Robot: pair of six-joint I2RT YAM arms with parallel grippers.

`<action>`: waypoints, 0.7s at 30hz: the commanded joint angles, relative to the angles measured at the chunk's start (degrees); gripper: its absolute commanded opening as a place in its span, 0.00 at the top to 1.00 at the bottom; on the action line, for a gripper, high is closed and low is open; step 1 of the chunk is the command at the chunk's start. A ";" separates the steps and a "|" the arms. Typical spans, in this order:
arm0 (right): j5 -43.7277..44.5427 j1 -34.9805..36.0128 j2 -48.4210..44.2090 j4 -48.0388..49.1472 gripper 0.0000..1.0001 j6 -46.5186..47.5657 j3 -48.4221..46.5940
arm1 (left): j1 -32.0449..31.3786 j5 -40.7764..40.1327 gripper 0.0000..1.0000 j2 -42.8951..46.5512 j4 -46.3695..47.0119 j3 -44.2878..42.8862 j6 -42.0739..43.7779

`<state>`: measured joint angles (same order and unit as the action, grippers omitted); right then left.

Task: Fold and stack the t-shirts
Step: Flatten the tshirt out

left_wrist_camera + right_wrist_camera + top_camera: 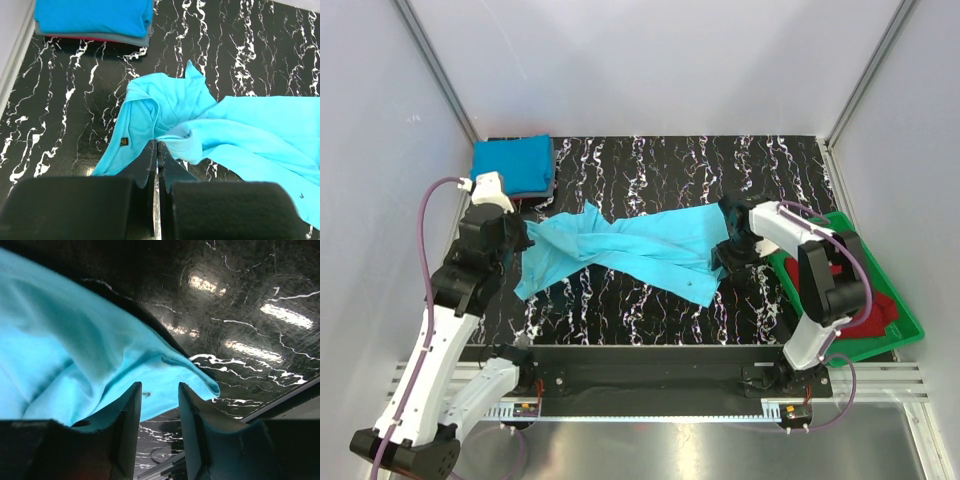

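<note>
A light turquoise t-shirt (640, 250) lies crumpled across the middle of the black marbled table. My left gripper (524, 240) is at its left end. In the left wrist view the jaws (157, 144) are shut, and the shirt's (250, 135) creases run together at their tips. My right gripper (725, 256) is at the shirt's right end. In the right wrist view it (160, 385) is open, with the shirt's edge (75, 355) lying between its fingers. A folded stack (512, 165) sits at the back left, with a deeper blue shirt (95, 15) on top and a grey one (100, 36) under it.
A green tray (907, 322) stands at the right edge of the table, behind the right arm, with dark red shirts (870, 312) in it. White walls enclose the table at the back and on both sides. A metal rail runs along the near edge.
</note>
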<state>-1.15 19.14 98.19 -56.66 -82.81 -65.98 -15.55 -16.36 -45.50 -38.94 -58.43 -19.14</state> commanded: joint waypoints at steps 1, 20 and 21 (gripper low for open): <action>-0.70 0.38 2.88 -3.54 0.58 -4.20 -2.84 | 0.17 2.21 1.00 2.07 3.61 0.25 -0.29; 1.42 -0.85 9.38 -8.20 0.59 -7.81 -7.59 | -0.27 4.49 1.00 3.57 4.57 1.48 -0.38; 1.32 -0.94 9.65 -8.29 0.59 -7.81 -7.68 | -0.27 4.58 1.00 3.57 4.57 1.39 -0.38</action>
<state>-0.99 18.59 106.76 -62.76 -88.58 -72.12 -15.62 -13.19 -42.72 -37.60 -56.75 -19.35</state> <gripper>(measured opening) 0.407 0.012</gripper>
